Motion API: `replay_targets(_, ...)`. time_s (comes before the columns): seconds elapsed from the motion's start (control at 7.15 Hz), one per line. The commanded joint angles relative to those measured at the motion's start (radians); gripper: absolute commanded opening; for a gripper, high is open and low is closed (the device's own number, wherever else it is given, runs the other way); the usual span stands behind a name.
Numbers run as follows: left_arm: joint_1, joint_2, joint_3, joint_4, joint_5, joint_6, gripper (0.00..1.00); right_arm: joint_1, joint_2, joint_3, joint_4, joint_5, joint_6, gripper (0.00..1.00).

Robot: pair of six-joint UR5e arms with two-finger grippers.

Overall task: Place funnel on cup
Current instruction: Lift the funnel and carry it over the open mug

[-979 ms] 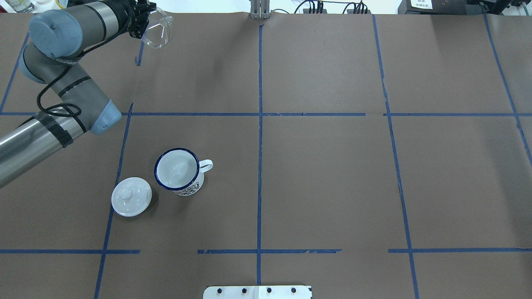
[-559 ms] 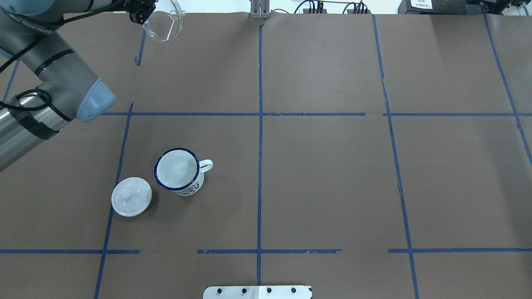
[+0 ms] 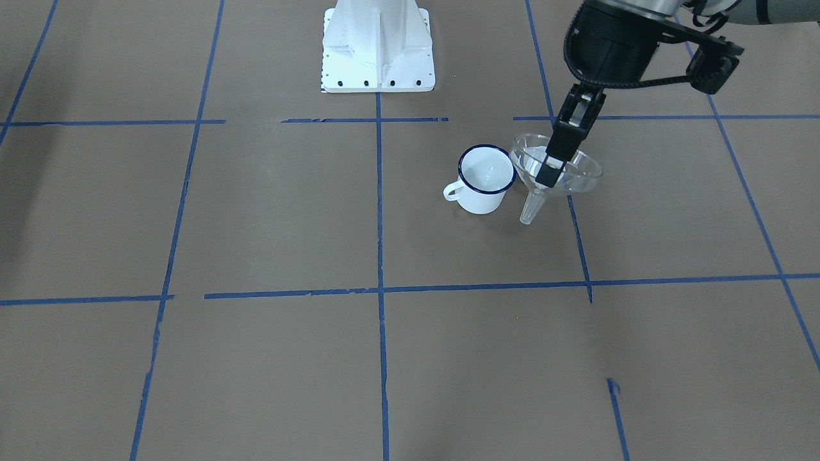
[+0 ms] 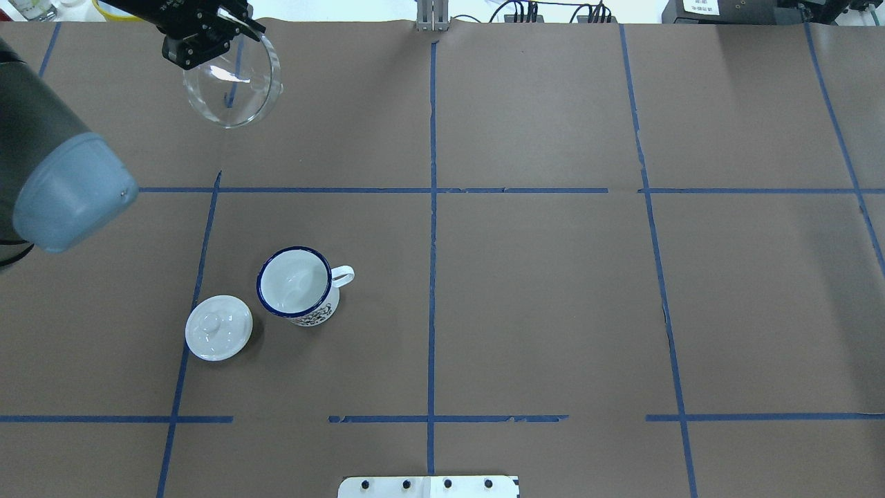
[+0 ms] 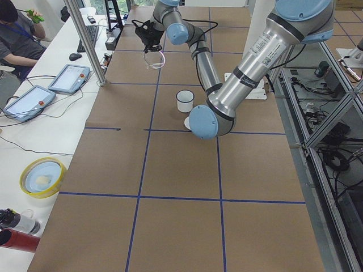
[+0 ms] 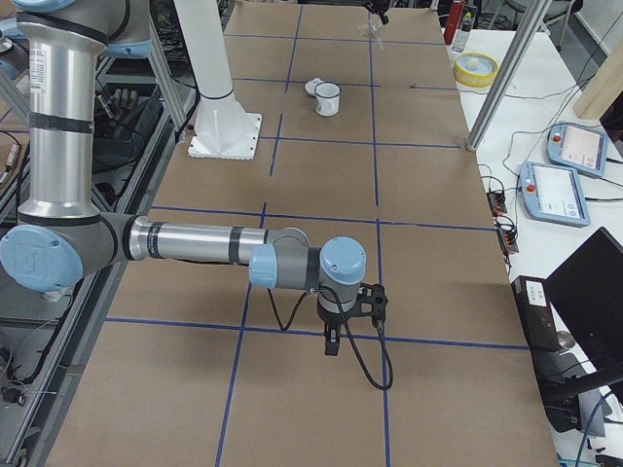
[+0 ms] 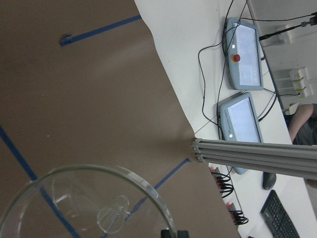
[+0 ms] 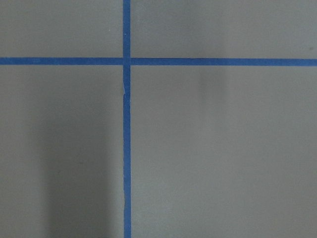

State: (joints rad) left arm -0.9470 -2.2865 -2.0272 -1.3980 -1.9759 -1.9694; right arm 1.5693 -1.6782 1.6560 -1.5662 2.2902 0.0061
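Note:
The clear funnel (image 4: pixel 231 83) hangs in the air, mouth up and spout down, over the far left part of the table. My left gripper (image 4: pixel 231 28) is shut on its rim; in the front view my left gripper (image 3: pixel 549 174) grips the near rim of the funnel (image 3: pixel 570 173). The white cup (image 4: pixel 296 283) with a dark blue rim stands upright on the table, apart from the funnel and nearer the robot. The cup (image 3: pixel 487 180) is empty. My right gripper (image 6: pixel 333 341) points down over the table's right end; it is open.
A round white knobbed lid (image 4: pixel 218 327) lies just left of the cup. The robot's white base plate (image 3: pixel 378 48) stands at the near middle edge. Blue tape lines cross the brown table cover (image 4: pixel 539 297). Tablets and cables lie beyond the far edge.
My left arm has lifted the funnel higher and toward the robot. It now looks larger and faces mouth-up. Cup and lid have not moved.

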Motion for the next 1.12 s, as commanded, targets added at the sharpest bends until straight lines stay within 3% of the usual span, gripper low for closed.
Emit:
replay_targets(0.0, 0.106, -0.048, -0.027, 0.3, -0.038, 0.264, 0.0, 0.0, 0.0, 0.001, 0.0, 0.0, 0.0, 1.0)
replay_targets(0.14, 0.153, -0.048, -0.024, 0.385, -0.038, 0.37, 0.0, 0.0, 0.0, 0.001, 0.0, 0.0, 0.0, 1.0)
replay_targets(0.42, 0.261, -0.03, -0.005, 0.389, -0.031, 0.409, 0.0, 0.0, 0.0, 0.001, 0.0, 0.0, 0.0, 1.0)
replay_targets(0.7, 0.316, 0.046, 0.088, 0.212, -0.009, 0.4, 0.0, 0.0, 0.0, 0.001, 0.0, 0.0, 0.0, 1.0)
replay_targets(0.98, 0.329, 0.068, 0.131, 0.157, 0.014, 0.402, 0.0, 0.0, 0.0, 0.001, 0.0, 0.0, 0.0, 1.0)
